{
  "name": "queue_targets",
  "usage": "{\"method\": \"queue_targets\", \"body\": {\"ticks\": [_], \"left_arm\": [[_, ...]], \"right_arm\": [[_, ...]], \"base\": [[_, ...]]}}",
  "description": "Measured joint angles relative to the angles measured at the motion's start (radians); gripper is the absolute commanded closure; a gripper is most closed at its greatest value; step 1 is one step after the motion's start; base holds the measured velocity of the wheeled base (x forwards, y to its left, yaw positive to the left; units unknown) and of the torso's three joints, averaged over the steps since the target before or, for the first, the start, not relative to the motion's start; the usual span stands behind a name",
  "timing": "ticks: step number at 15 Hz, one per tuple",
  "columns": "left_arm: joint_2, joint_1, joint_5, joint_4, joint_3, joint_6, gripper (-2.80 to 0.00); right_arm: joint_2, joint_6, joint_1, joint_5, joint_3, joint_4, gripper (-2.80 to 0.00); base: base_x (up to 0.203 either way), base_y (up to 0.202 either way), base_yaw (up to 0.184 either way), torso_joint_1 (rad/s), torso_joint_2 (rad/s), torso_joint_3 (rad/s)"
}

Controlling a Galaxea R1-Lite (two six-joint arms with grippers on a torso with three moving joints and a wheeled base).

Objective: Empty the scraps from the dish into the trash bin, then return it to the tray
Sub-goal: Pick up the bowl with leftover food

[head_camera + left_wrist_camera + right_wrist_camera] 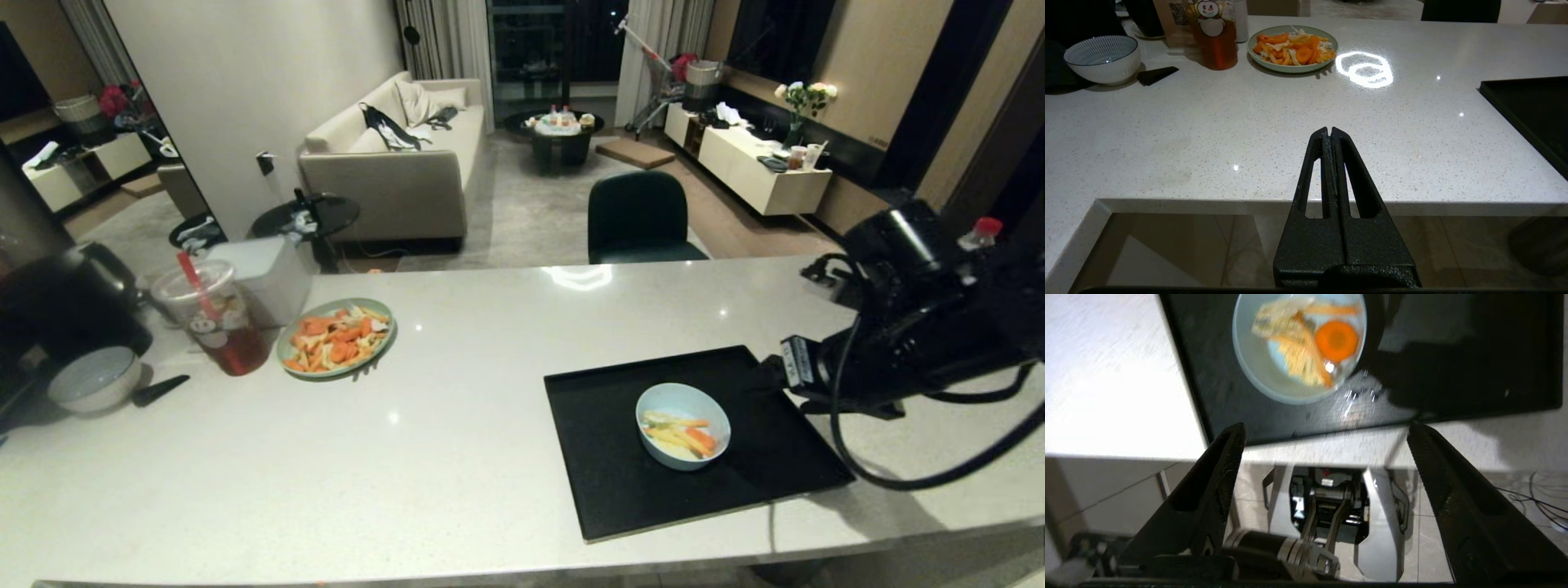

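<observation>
A pale speckled stone counter (457, 425) spans the foreground, its polished top reflecting ceiling lights. Beyond it lies a living room with a grey floor. A beige sofa (400, 159) stands along a plain light wall (245, 73), a small round black side table (306, 219) at its near end. A dark green chair (638, 216) faces the counter. A round dark coffee table (557, 131) sits before a dark window (555, 37) flanked by curtains. A long cream sideboard (747, 167) runs along the wood-panelled wall, bearing a vase of flowers (804, 102).
</observation>
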Motion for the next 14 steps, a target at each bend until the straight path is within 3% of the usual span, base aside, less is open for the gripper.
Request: {"method": "queue_targets", "body": {"ticks": [6, 14], "left_arm": [[0.0, 0.0, 0.0, 0.0, 0.0, 0.0, 0.0], [0.0, 0.0, 0.0, 0.0, 0.0, 0.0, 0.0]], "right_arm": [[0.226, 0.01, 0.022, -0.053, -0.149, -0.001, -2.8], [0.383, 0.009, 0.028, -0.105, -0.201, -0.009, -2.8]], "base": [[0.0, 0.0, 0.0, 0.0, 0.0, 0.0], [0.0, 0.0, 0.0, 0.0, 0.0, 0.0]]}}
